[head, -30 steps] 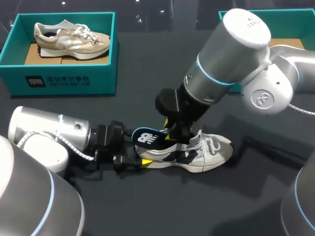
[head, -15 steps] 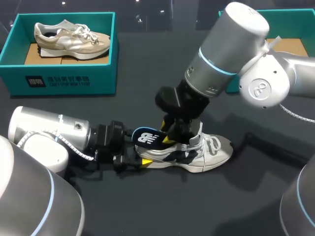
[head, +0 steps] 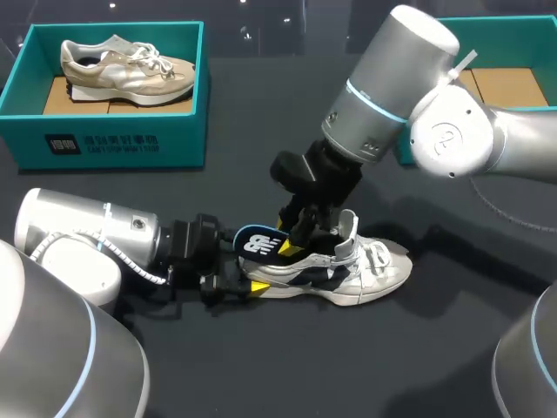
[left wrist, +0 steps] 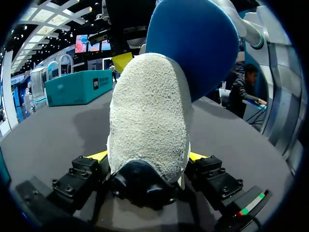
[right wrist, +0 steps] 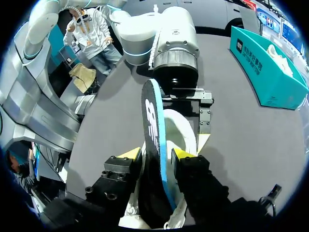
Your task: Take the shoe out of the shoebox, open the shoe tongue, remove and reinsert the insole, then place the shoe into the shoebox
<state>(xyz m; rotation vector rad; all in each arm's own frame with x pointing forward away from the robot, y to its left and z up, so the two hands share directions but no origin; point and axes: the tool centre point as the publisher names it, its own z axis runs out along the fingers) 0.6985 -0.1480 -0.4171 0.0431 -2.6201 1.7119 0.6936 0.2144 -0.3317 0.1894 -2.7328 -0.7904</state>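
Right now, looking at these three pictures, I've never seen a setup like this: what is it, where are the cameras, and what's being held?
Two robot arms sit at a dark table. The wide picture looks down from above and behind them; each round picture comes from a camera on one wrist. The left gripper clamps the heel of the white shoe. The right gripper pinches its blue insole, standing up out of that shoe. A teal shoebox holds a beige shoe.

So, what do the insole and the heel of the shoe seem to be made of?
Insole: probably foam, with a smooth matte blue underside and a dark printed top. Heel of the shoe: looks like suede or a similar napped fabric, pale grey, with a fuzzy surface.
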